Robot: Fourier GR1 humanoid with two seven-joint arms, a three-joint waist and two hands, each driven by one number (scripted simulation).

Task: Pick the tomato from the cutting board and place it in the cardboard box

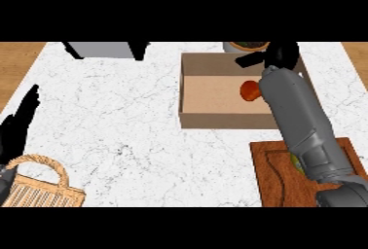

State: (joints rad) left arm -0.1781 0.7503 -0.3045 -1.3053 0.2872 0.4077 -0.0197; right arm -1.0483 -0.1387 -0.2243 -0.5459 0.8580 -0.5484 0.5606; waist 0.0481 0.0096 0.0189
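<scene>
The worktop (129, 126) looks like white marble with fine grey veins, smooth. The cardboard box (215, 119) at upper right is matt brown card. The cutting board (277, 180) at lower right is dark reddish wood. The basket (43, 189) at lower left is pale woven wicker.

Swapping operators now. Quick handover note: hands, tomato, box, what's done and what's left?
Right hand: over the far right corner of the cardboard box, fingers apparently open, not holding anything.
Left hand: open, resting at the left edge.
Tomato: inside the box, on its floor near the right wall, partly behind the right forearm.
Cutting board: no tomato on it.
Done: tomato is in the box.
Left: pull the right arm back.
</scene>
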